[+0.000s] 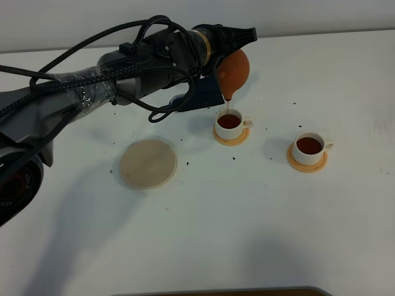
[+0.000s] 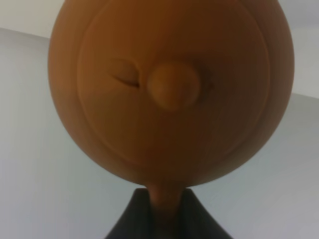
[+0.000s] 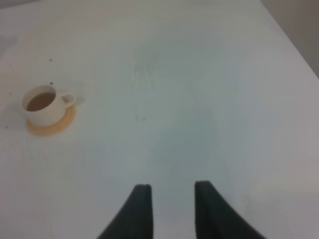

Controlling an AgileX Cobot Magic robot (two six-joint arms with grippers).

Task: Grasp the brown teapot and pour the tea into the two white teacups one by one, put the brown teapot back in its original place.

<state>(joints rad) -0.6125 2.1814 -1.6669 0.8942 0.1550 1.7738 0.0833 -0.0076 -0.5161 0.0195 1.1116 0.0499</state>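
Brown teapot (image 1: pixel 234 73) tipped spout-down by outstretched left arm (image 1: pixel 123 74)

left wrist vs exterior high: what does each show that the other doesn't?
Left wrist only: the lid knob and lid face of the brown teapot in close-up, its handle running down between the dark fingers of the left end effector.

Exterior high only: tea streaming from the spout into the left teacup, the filled right teacup, both on orange coasters, the bare tan disc, the left arm.

Both: the tilted teapot and white table.
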